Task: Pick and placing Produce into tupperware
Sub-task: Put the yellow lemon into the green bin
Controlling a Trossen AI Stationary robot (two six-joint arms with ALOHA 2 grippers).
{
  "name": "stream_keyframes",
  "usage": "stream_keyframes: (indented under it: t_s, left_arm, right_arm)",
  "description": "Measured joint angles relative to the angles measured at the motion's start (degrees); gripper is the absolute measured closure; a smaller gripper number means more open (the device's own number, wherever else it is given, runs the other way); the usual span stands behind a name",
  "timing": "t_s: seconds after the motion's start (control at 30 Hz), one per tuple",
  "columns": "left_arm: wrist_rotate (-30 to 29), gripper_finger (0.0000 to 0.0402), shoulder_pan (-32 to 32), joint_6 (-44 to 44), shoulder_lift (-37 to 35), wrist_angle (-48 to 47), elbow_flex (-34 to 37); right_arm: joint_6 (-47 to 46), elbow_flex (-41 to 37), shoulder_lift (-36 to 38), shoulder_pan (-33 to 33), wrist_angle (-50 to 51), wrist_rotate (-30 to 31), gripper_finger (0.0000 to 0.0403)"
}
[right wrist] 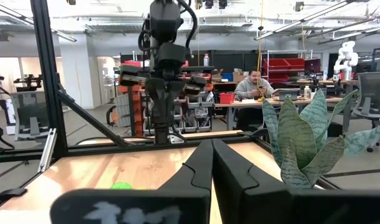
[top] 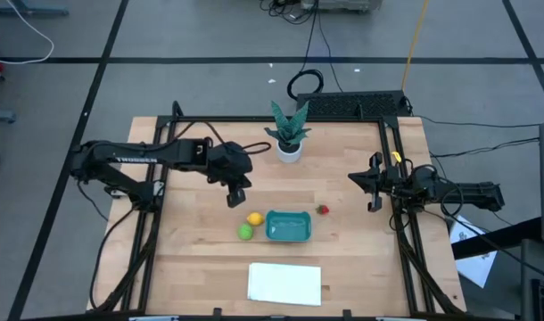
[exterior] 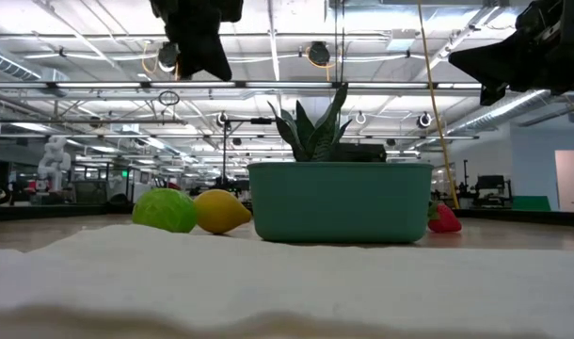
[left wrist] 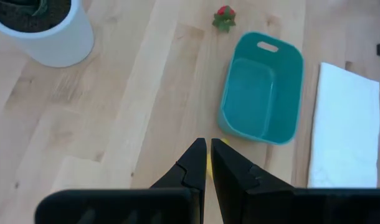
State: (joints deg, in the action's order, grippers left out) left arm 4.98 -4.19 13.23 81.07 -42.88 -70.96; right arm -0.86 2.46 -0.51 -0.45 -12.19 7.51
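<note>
Left gripper (top: 237,196) hovers clenched and empty at centre-left of the high view, just above the yellow fruit (top: 254,218), with its fingers (left wrist: 230,168) pressed together in its wrist view. Nearest the frame's bottom lies one white sheet (top: 284,283); next up, the lime-green fruit (top: 245,232) and the yellow one sit touching, just left of the teal tub (top: 288,226), which holds nothing yet. Right of the tub, slightly apart, rests the small red fruit (top: 324,210). Farther up stands one potted plant (top: 289,134). Over at the right edge waits the right gripper (top: 373,189), clamped tight on nothing.

So the count: three pieces of produce, one tub, all three still on the wooden table (top: 192,241).

The danger? Those two fruits are pressed together, so closed fingers coming down could nudge the round yellow one and send it rolling, or knock the green one away. Opening late would cause exactly that.
</note>
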Motion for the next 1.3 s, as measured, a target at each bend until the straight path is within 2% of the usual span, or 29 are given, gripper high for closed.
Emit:
stream_keyframes:
  t_s: [0.17, 0.4, 0.53, 0.73, 1.3]
  left_arm:
    - [1.0, 0.0376, 0.7, 0.5, 3.8, -3.4, -3.6]
    - [1.1, 0.0376, 2.6, 0.0, 12.2, -15.0, -10.3]
    - [1.1, 0.0376, 3.8, -0.9, 15.7, -17.3, -13.1]
    - [1.0, 0.0376, 5.6, -4.2, 17.4, -17.1, -13.4]
    - [-0.9, 0.0376, 7.3, -3.6, 17.2, -13.3, -13.2]
  right_arm:
    - [0.0, 0.0, 0.0, 0.0, 0.0, 0.0, 0.0403]
    - [-0.2, 0.0, -0.6, 0.0, 0.1, 0.3, 0.0403]
    - [-0.4, 0.0, -1.0, 0.0, 0.1, 0.3, 0.0403]
    - [-0.4, 0.0, -1.0, 0.0, 0.0, 0.3, 0.0403]
    - [-0.4, 0.0, -1.0, 0.0, 0.0, 0.3, 0.0403]
